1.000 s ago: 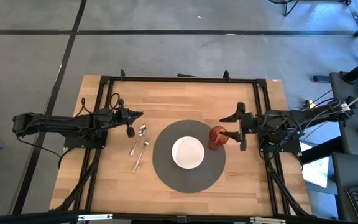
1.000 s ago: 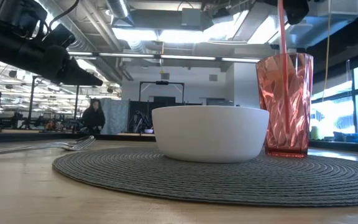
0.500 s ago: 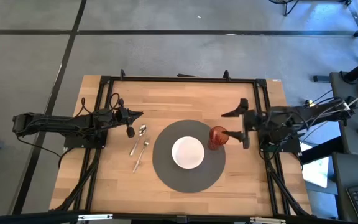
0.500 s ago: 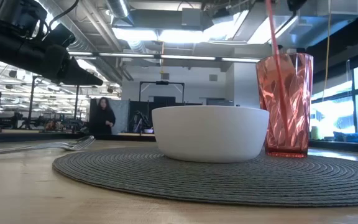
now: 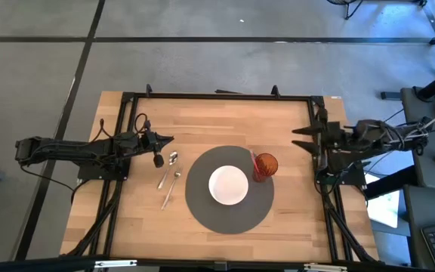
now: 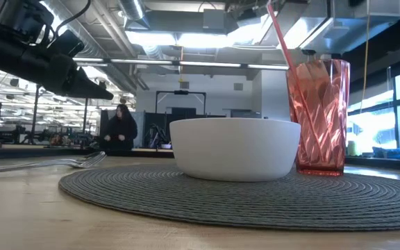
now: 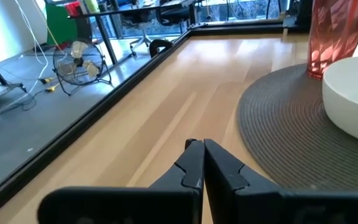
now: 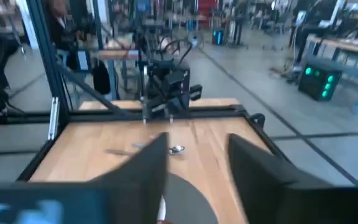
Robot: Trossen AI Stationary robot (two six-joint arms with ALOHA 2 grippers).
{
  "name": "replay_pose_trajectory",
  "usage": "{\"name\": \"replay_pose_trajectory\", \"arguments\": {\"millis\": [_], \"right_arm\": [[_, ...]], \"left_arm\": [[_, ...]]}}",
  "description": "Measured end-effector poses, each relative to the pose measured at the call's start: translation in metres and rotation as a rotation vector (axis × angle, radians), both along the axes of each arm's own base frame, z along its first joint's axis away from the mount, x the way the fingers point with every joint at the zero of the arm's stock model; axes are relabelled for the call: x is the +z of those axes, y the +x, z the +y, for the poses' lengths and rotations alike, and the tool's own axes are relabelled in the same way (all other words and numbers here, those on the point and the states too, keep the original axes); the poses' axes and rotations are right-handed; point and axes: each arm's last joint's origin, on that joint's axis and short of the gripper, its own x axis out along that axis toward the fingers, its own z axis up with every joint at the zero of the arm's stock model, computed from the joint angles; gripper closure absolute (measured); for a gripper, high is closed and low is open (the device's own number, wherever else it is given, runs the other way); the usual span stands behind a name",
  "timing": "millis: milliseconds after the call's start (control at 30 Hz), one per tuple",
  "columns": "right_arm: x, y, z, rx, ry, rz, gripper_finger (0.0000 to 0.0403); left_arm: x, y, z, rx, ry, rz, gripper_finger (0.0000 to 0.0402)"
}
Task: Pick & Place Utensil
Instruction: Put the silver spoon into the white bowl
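Red tumbler point(image 5: 263, 166) — unlabelled — holds a pink straw point(image 6: 288, 55).

My pink straw-like utensil point(image 6: 288, 61) stands tilted inside the faceted red tumbler point(image 5: 265, 165) on the grey woven placemat point(image 5: 202, 214) just beside the white bowl point(image 5: 228, 185), while a spoon point(image 5: 167, 169) and fork point(image 5: 171, 188) lie off the mat.

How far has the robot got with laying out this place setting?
One piece looks done: a pink straw leans in the red cup on the round mat, beside the white bowl. Nothing is in hand: the right gripper sits open at the table's right edge, and the left gripper is shut and empty. The spoon and fork lie untouched beside the mat.
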Motion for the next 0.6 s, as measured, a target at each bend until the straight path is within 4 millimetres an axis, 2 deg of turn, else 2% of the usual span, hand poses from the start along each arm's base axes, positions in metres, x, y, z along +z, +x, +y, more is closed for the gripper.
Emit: {"name": "replay_pose_trajectory", "arguments": {"millis": [133,167,267,400,500,600], "right_arm": [[-0.032,-0.015,-0.002,0.083,-0.008,-0.126,0.0371],[-0.039,-0.018,-0.001,0.121,-0.01,-0.177,0.0386],[-0.059,-0.025,-0.001,0.195,0.001,-0.292,0.0388],[-0.077,-0.035,-0.004,0.161,-0.019,-0.375,0.0397],[-0.091,-0.028,-0.003,0.155,-0.063,-0.302,0.0397],[-0.098,-0.021,0.0,0.197,-0.088,-0.318,0.0395]], "left_arm": [[0.0,0.0,0.0,0.006,-0.012,-0.011,0.0399],[0.0,0.0,0.0,0.011,-0.01,-0.01,0.04],[0.0,0.0,0.0,0.014,-0.011,-0.011,0.04],[0.0,0.0,0.0,0.018,-0.031,-0.021,0.0398],[0.0,0.0,0.0,0.022,-0.041,-0.025,0.04],[-0.001,0.0,0.0,0.023,-0.044,-0.009,0.0399]]}}
